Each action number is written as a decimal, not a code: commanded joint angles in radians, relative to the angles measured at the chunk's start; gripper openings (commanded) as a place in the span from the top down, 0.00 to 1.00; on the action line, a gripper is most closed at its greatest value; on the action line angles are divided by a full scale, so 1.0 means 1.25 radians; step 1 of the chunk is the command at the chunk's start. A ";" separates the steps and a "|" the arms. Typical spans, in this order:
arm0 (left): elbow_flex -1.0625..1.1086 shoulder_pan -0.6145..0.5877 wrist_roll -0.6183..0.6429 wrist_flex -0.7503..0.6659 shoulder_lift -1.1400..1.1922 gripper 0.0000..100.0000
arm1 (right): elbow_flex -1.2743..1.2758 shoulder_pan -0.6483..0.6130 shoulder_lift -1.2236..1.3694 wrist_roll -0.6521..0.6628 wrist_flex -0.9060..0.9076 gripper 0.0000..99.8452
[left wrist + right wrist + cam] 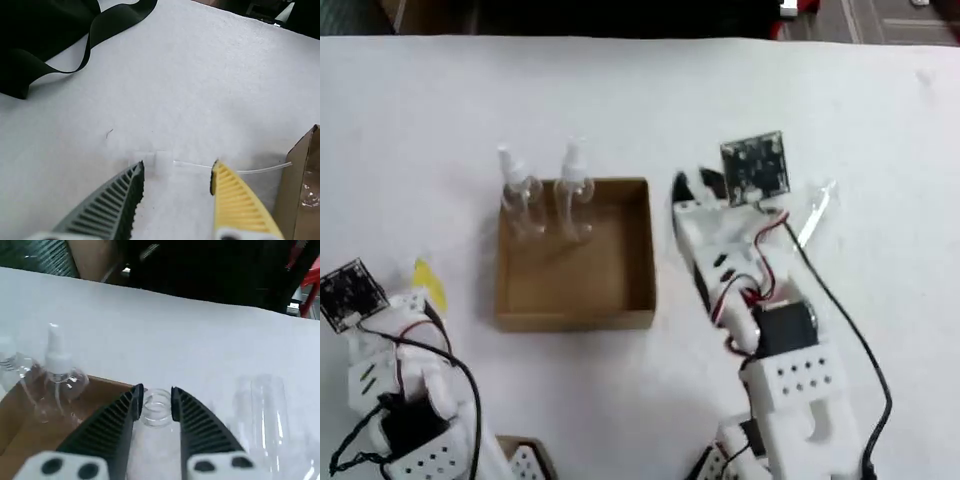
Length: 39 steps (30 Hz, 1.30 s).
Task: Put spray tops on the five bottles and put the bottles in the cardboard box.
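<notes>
Two clear bottles (520, 195) (572, 190) with white spray tops stand along the far wall of the cardboard box (620, 310); both of them also show in the right wrist view (57, 375). My right gripper (155, 390) is just right of the box (688, 185), shut on the open neck of a clear bottle (157, 410) with no top. Another clear bottle (262, 410) lies farther right (815, 212). My left gripper (177, 172) is open at the box's left (420, 278), straddling a white spray top (161, 162) whose thin tube points toward the box corner (300, 195).
A black strap and cloth (50, 40) lie on the white table beyond the left gripper. The right arm's body and cables (770, 330) take up the front right. Dark room edge runs behind the table (620, 15).
</notes>
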 commanded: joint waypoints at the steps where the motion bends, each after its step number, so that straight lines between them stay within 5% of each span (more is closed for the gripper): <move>1: -0.005 -0.006 0.007 -0.025 -0.006 0.80 | -0.147 -0.064 0.014 0.006 -0.028 0.98; 9: -0.005 -0.006 0.007 -0.025 -0.006 0.80 | -0.167 -0.174 0.186 0.004 -0.197 0.98; 17: -0.005 -0.006 0.007 -0.025 -0.006 0.80 | -0.032 -0.154 0.316 0.002 -0.463 0.98; 39: -0.005 -0.004 0.007 -0.025 -0.006 0.80 | 0.199 -0.138 0.484 0.010 -0.908 0.98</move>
